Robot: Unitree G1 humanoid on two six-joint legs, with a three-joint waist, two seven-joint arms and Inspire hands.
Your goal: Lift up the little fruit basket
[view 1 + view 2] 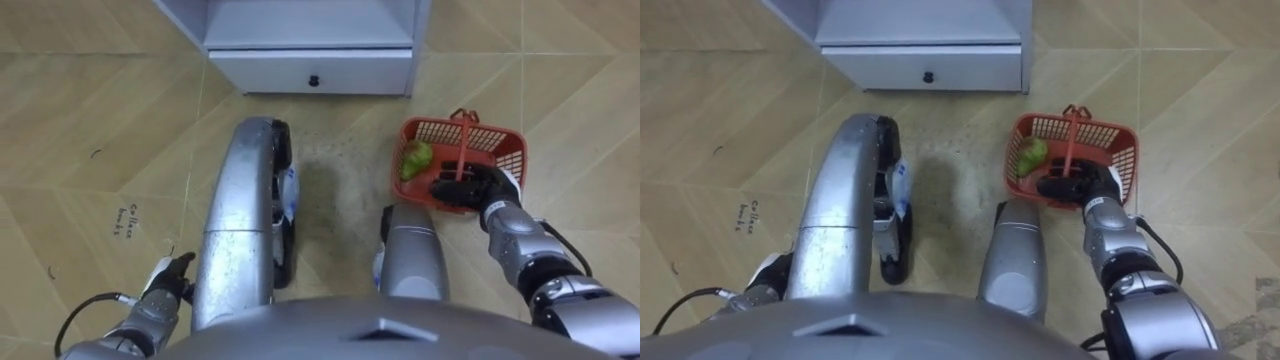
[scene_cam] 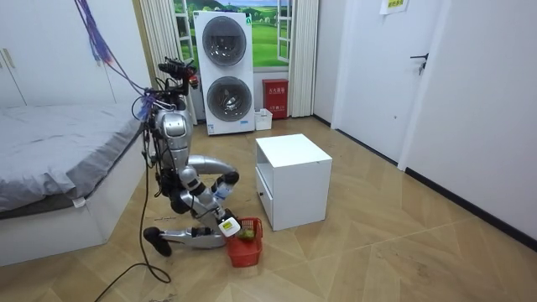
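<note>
The fruit basket (image 1: 505, 150) is sitting low at the wooden floor (image 1: 90, 100), just beside the robot's right knee and a little in front of it. You are looking down into it from above: it is red, with mesh walls. A green fruit (image 1: 417, 158) is lying inside, against the wall on the robot's left. A thin red handle (image 1: 463, 140) is crossing over the basket from the far rim toward the near rim. The bottom of the basket is touching the floor.

The right hand (image 1: 472, 188) is reaching to the near rim of the basket, and its dark fingers are curling round the near end of the handle, so it is grasping the basket there. The left hand (image 1: 168, 280) is hanging low at the robot's left side, close to the floor and well apart from the basket. It is released.

Beyond the basket a white cabinet (image 1: 310, 70) is standing, and its drawer with a small dark knob (image 1: 314, 80) is facing the robot. In the room view the robot is kneeling on the floor between this cabinet and a bed (image 2: 50, 143), and two washing machines (image 2: 225, 75) are standing one upon the other at the far wall.
</note>
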